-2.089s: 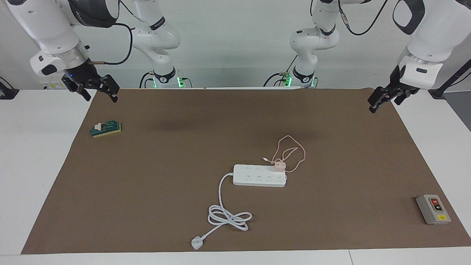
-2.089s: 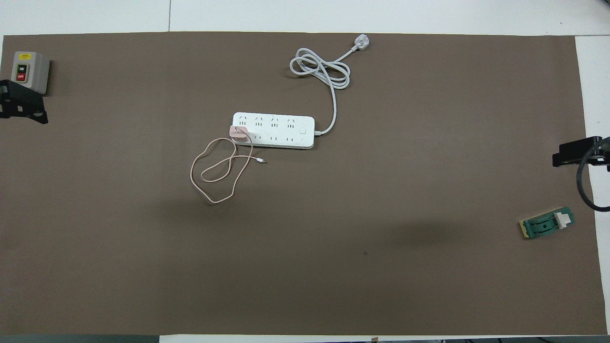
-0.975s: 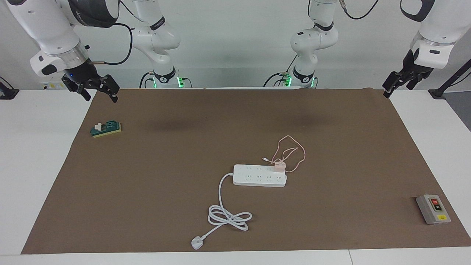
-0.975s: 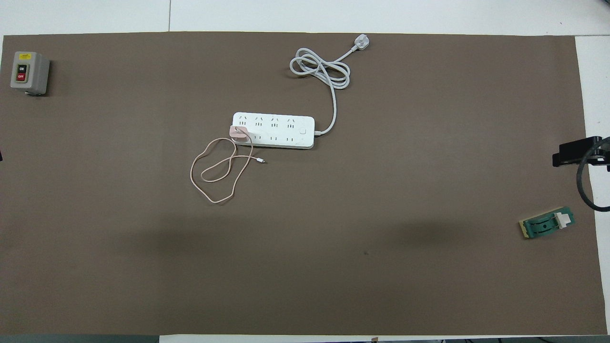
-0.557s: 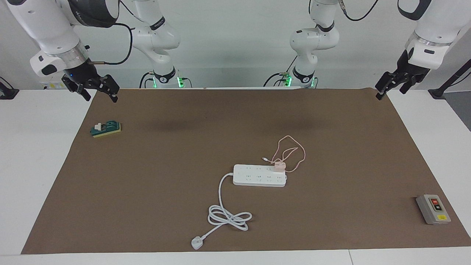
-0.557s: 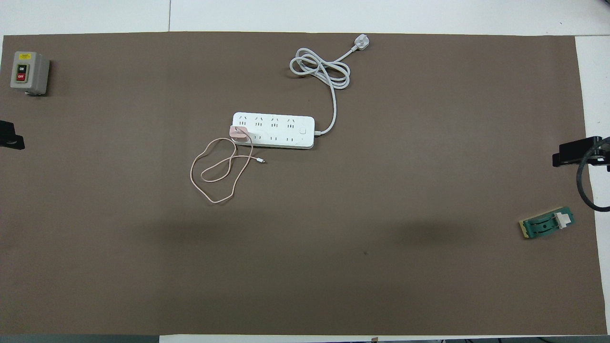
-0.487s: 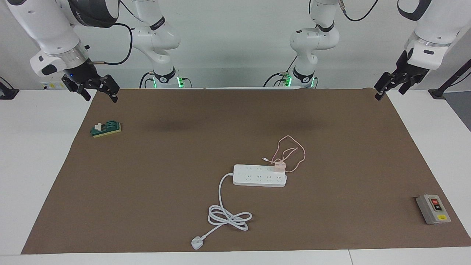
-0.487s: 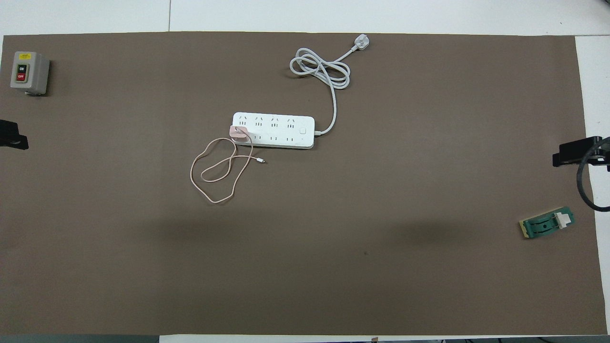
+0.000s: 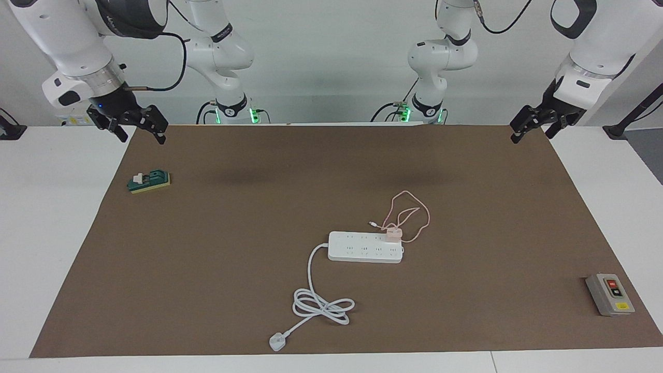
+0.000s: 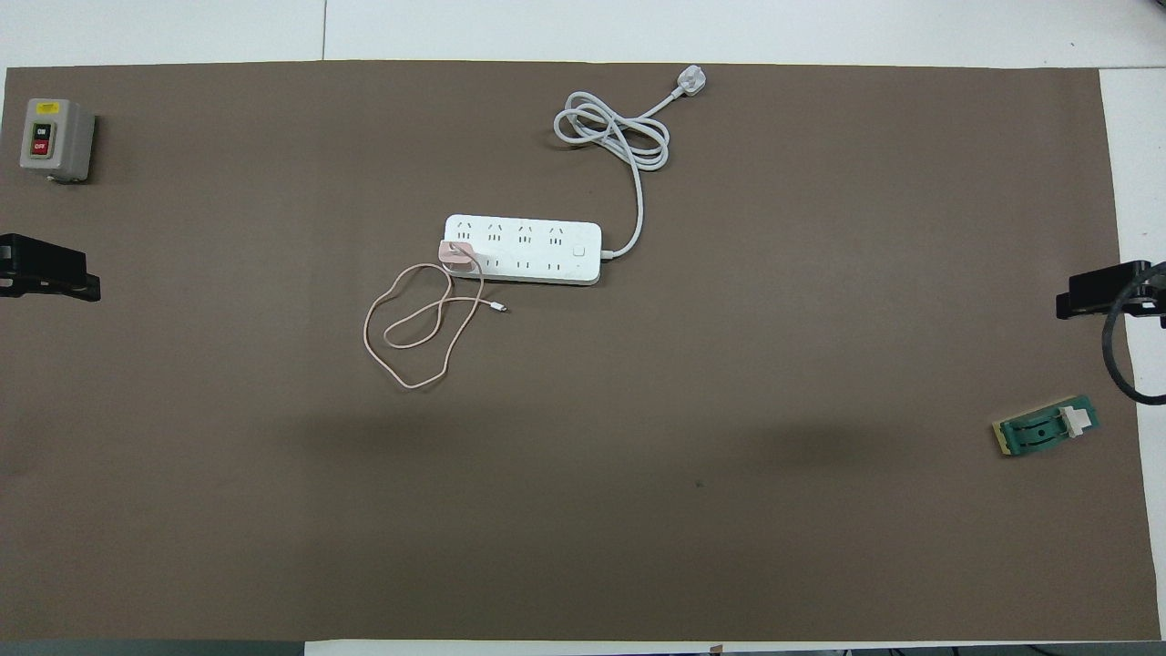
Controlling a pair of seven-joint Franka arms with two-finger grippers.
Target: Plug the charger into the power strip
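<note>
Small pale pink cube-shaped plastic charger point(image 9: 393, 234) sitting on the end socket of the long flat white plastic power strip point(image 9: 365, 247), at the strip's end toward the left arm's side and on its row nearer to the robots; seated square and upright by the look of it, though prongs hidden, so full insertion not confirmable. Thin pink cable point(image 10: 410, 330) trailing off the cube in loose loops on the brown mat point(image 9: 259, 207), nearer to the robots than the strip. Thick white cord point(image 9: 316, 295) coiled farther from the robots, ending in a white plug point(image 9: 277, 342). Probably light, rigid and smooth-sided, that cube: little to grip, likely to slip or tip under an off-centre pinch. Best taken across two opposite flat sides, low and centred, never by the cable, which looks limp and would merely drag or snag. Strip itself probably light enough to slide on the mat under a sideways shove, so pressing straight down advisable. Left gripper point(image 9: 529, 124) spread open, empty, up over the middle of the mat's edge at its own end of the table. Right gripper point(image 9: 139, 126) likewise spread open and empty, waiting over the mat's edge at the other end, above the green-and-yellow block with a white piece point(image 9: 149, 182). Grey switch box with red and black buttons point(image 9: 609, 295) well apart, untouched.
</note>
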